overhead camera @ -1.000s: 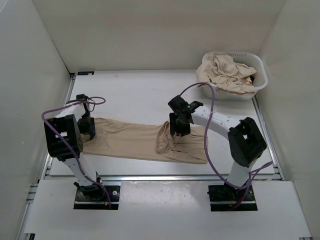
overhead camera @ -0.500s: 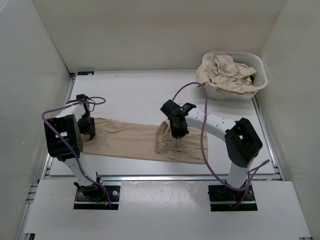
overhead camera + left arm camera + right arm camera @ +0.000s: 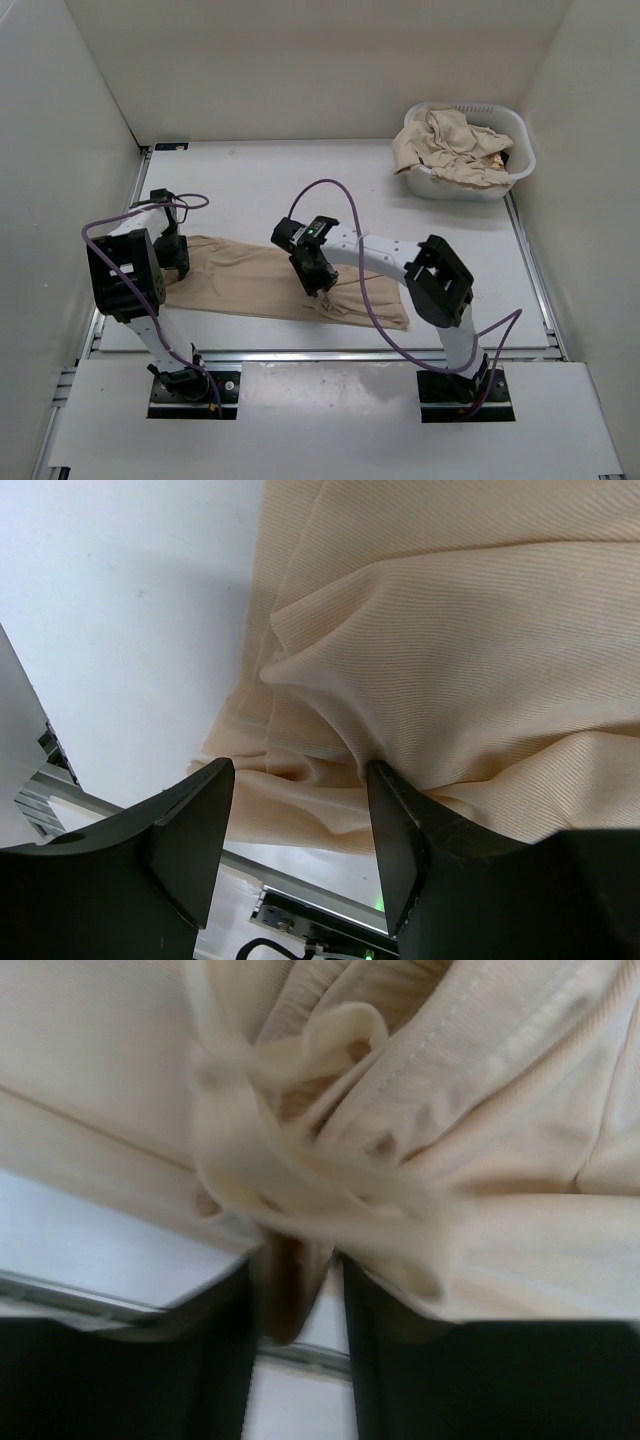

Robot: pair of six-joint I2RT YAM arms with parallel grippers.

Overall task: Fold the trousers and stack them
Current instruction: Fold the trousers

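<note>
Right hand [image 3: 316, 272], pinching the trousers [image 3: 240, 280], has carried their fold toward 9 o'clock; they lie 9-to-3; left hand [image 3: 298, 775] spread.

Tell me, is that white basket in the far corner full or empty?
Full: crumpled tan clothes heap above the rim of the basket and drape over one end.

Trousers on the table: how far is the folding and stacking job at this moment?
Done: nothing finished; no folded stack shows. In hand: one pair of trousers lies stretched across the table, the right gripper pinching bunched fabric near its middle, the left gripper open over its left end. Left: folding this pair, then the tan heap in the basket.
</note>
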